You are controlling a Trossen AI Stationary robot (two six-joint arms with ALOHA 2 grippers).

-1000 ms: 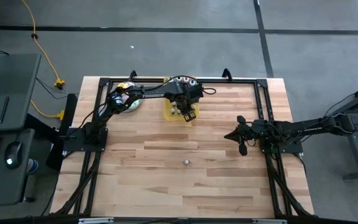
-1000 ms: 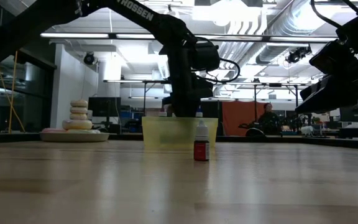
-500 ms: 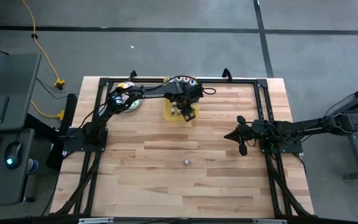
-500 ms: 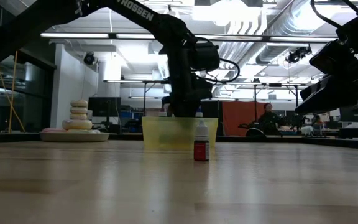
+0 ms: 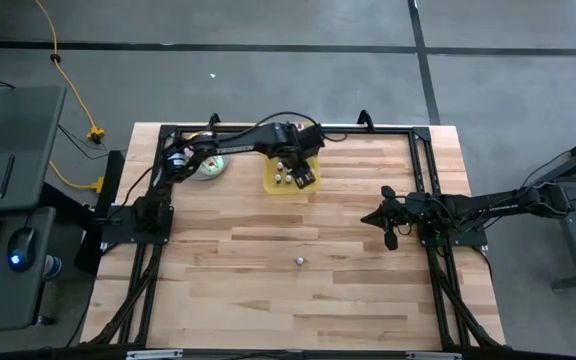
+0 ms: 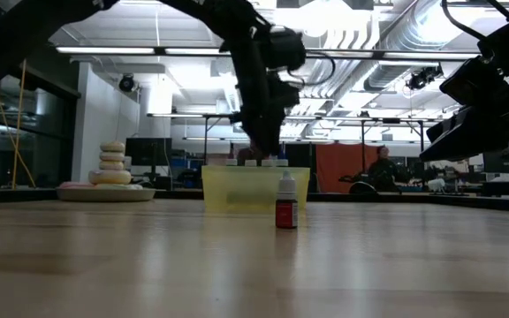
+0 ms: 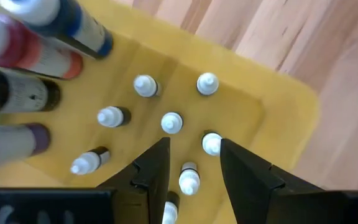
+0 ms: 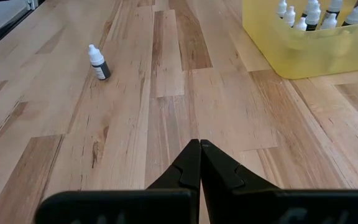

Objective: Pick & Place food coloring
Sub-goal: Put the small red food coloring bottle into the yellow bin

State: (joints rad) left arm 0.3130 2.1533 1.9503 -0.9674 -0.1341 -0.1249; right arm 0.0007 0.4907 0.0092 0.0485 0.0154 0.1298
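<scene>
The yellow tray (image 5: 290,178), translucent plastic with rounded corners, sits toward the far edge of the tabletop (image 5: 298,300), which is pale jointed wood planks. It holds the food coloring bottles (image 7: 171,122): small, upright, white conical caps, with larger dark, red and blue ones standing alongside. The left gripper (image 7: 191,163) hangs above the tray, fingers parted and empty. One dark-bodied bottle (image 8: 98,63) stands alone mid-table. The right gripper (image 8: 199,163) waits at the right side, fingers pressed together. Iced donuts (image 6: 112,165) are stacked on a plate. Behind: an open workshop with ceiling ducts.
</scene>
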